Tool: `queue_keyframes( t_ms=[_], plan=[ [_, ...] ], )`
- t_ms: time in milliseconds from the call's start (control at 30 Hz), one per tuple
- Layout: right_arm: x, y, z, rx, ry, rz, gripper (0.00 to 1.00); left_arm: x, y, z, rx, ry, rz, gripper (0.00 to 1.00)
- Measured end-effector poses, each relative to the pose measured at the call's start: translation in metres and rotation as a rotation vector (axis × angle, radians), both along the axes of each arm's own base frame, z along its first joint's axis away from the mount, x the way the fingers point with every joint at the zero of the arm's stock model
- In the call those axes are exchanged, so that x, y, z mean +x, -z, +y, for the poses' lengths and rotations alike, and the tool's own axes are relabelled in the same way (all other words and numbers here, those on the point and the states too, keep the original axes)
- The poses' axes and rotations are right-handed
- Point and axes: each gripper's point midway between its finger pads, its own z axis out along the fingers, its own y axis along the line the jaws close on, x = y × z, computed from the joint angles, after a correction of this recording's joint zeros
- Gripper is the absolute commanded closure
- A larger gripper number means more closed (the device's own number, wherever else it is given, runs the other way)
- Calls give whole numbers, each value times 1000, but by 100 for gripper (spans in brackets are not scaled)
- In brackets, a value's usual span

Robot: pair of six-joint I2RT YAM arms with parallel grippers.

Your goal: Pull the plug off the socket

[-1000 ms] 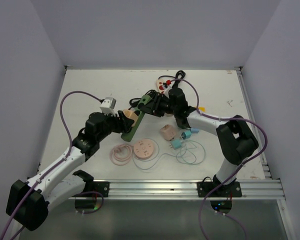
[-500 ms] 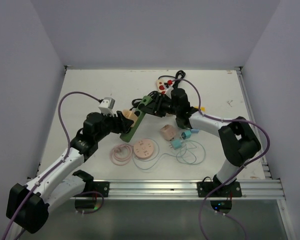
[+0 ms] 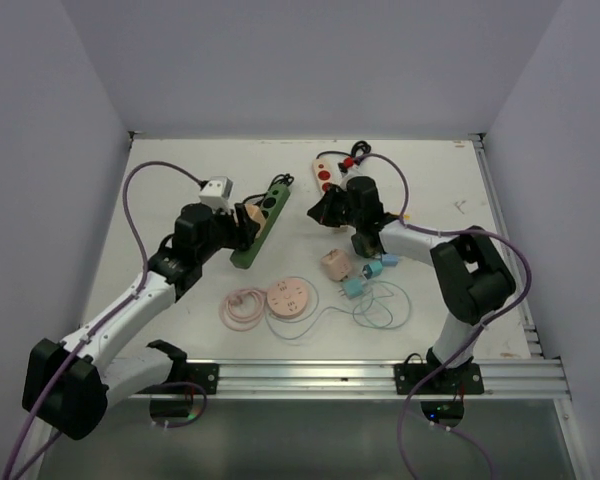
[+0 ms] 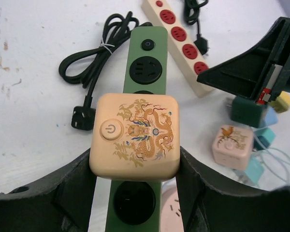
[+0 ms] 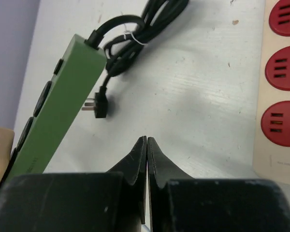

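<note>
Right now the left claw (image 4: 135, 166) is partly open, and its two fingers (image 4: 82, 179) squeeze the sides of the plug (image 4: 134, 137). The plug is a tan cube with a gold dragon on top. It sits on the green strip (image 4: 146, 53), about halfway along it, and it looks plugged in. I cannot see the pins.

The strip hangs tilted above the table (image 4: 34, 96), held up by the plug. Its black cord (image 4: 94, 63) is bunched up just beside it.

The right claw (image 5: 146, 154) is squeezed tight and has nothing in it. It hangs over bare table between the green strip and the cream strip (image 5: 280, 87) with red holes. It is not touching the green strip.

So nothing pins the green strip down. If the left claw pulls up, I think the whole strip could keep coming up with the plug, and the plug would stay stuck. The cube's sides look smooth, so the fingers could also slide off. A crooked pull could jam the pins.
</note>
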Motion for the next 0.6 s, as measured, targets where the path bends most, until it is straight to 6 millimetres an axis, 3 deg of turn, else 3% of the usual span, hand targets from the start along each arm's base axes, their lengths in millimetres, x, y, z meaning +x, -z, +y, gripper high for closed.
queue_keyframes(
  t_ms=[100,167,233,300,333,533,600],
  plan=[
    [2,19,8,-64,9,30,100,12,6,-17,114,9,-3,100],
    [-1,24,21,-75,-11,38,100,10,7,-40,162,61,-13,100],
    [-7,30,24,-88,-21,58,97,5,8,-49,195,84,-24,100],
    [-7,30,23,-76,-14,67,84,5,8,-48,204,77,-29,100],
    [-5,28,23,-65,-7,68,69,5,7,-48,203,73,-31,100],
    [-2,28,1,-16,65,128,37,6,8,-46,206,63,-35,100],
    [-3,27,-5,13,88,157,32,6,8,-47,206,62,-36,100]
  ],
)
